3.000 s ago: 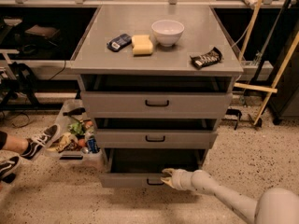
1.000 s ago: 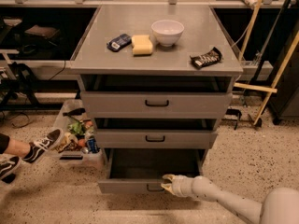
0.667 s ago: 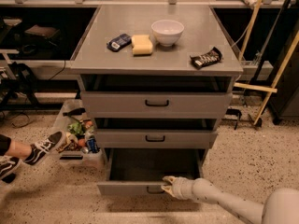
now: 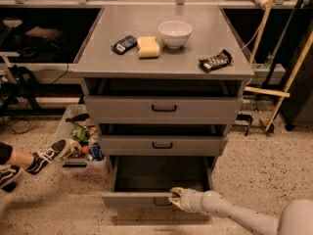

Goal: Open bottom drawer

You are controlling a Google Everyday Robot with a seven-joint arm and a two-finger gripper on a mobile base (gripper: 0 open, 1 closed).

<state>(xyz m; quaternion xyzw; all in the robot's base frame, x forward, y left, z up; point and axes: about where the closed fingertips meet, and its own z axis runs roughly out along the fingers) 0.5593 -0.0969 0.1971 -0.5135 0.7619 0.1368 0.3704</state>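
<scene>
The grey cabinet [image 4: 161, 67] has three drawers. The bottom drawer [image 4: 137, 199] is pulled far out toward me, its dark inside showing and its flat grey front low in view. My gripper [image 4: 174, 198] sits at the centre of that front, at the small black bar handle [image 4: 160, 203], which it partly covers. My white arm [image 4: 230, 213] reaches in from the lower right. The middle drawer [image 4: 163, 145] and top drawer [image 4: 164, 109] are partly open.
On the cabinet top stand a white bowl [image 4: 174, 33], a yellow sponge [image 4: 147, 46], a dark packet [image 4: 124, 44] and a snack bag [image 4: 215, 60]. A clear bin of clutter [image 4: 80, 146] and a person's sneakers [image 4: 46, 156] are on the floor at left. Wooden poles [image 4: 286, 72] lean at right.
The bottom drawer has slid further out toward me, with my gripper at its handle moving the same way. The person's foot at left has shifted.
</scene>
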